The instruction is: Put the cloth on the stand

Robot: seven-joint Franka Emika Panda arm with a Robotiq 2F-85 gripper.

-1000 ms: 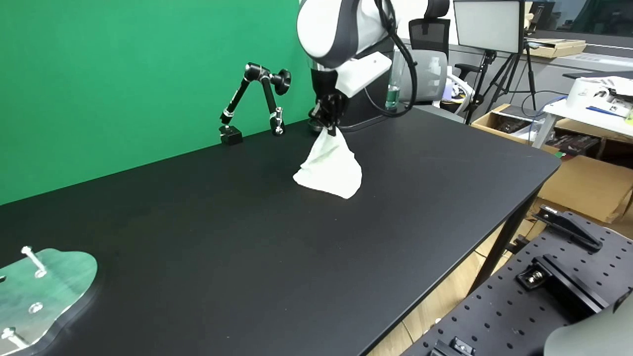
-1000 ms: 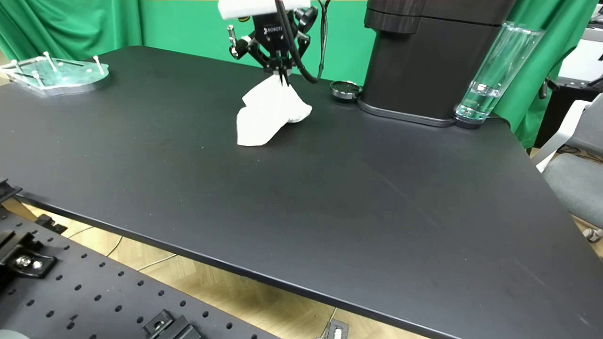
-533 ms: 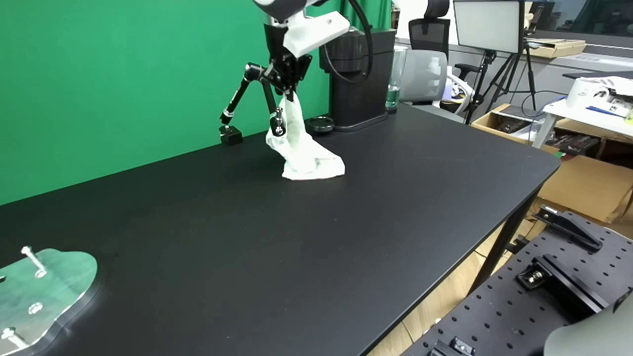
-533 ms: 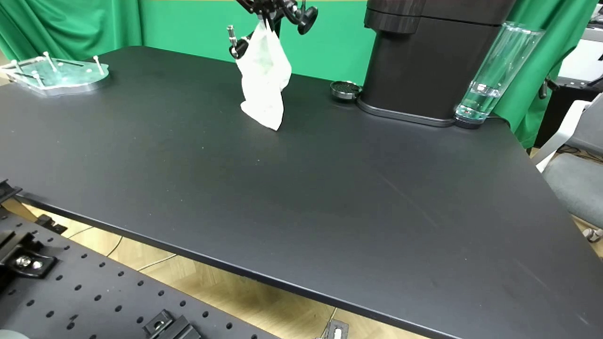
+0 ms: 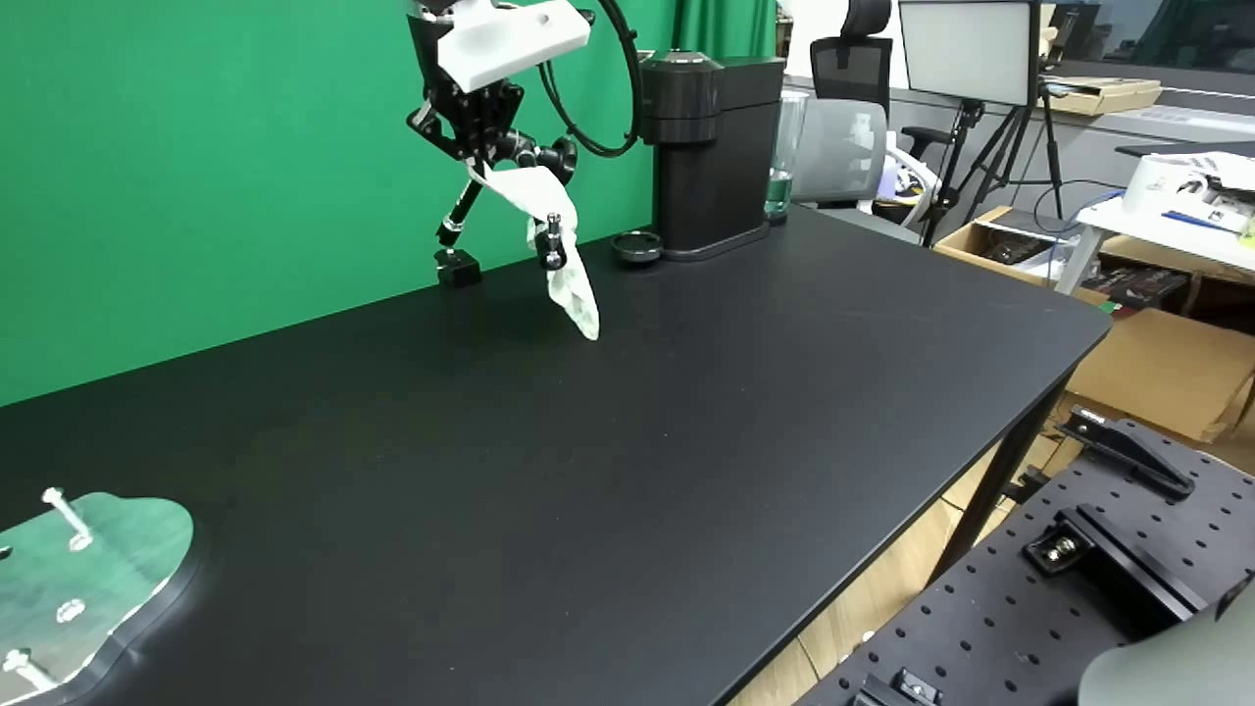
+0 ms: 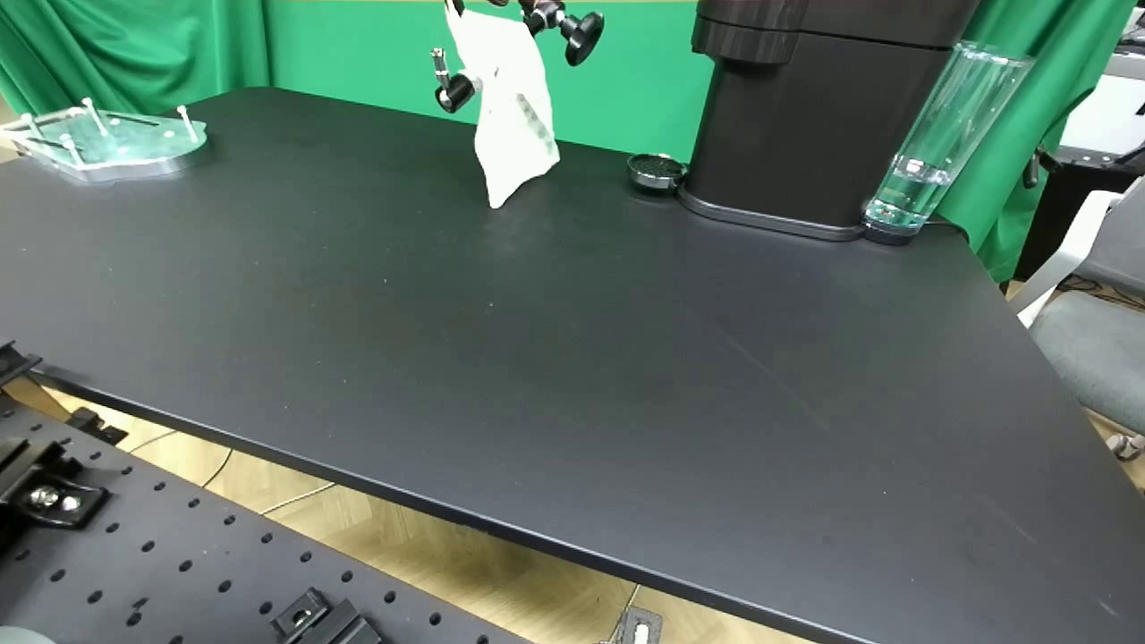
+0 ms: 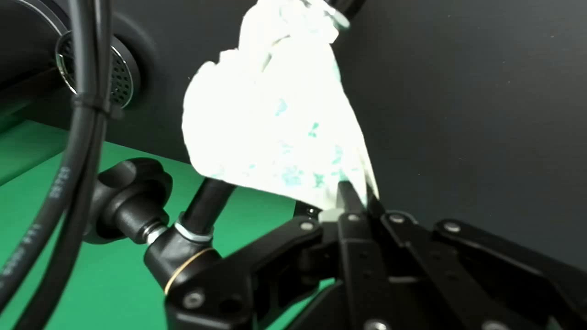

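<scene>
The white cloth [image 5: 574,284] lies across the stand's outer rod in an exterior view, its free end hanging past it. It also shows in an exterior view [image 6: 514,116] and the wrist view [image 7: 270,123], where faint green print is visible. The black jointed stand [image 5: 457,268] is at the table's back by the green wall; its knob and joint show in an exterior view [image 6: 583,38] and the wrist view [image 7: 181,261]. The cloth hides the rod's middle. My gripper [image 5: 477,167] is shut on a cloth corner beside the stand; its fingertips show in the wrist view [image 7: 360,197].
A black machine [image 5: 711,157] with a clear water tank [image 6: 948,143] stands right of the stand. A small round metal tray [image 6: 656,172] sits at its foot. A clear plate with pegs [image 5: 118,549] lies at the table's left. A green wall [image 5: 245,147] rises behind.
My gripper has moved left and upward in an exterior view, carrying the cloth from above the table to across the stand's rod. The cloth's lower end has lifted and swung towards the stand.
</scene>
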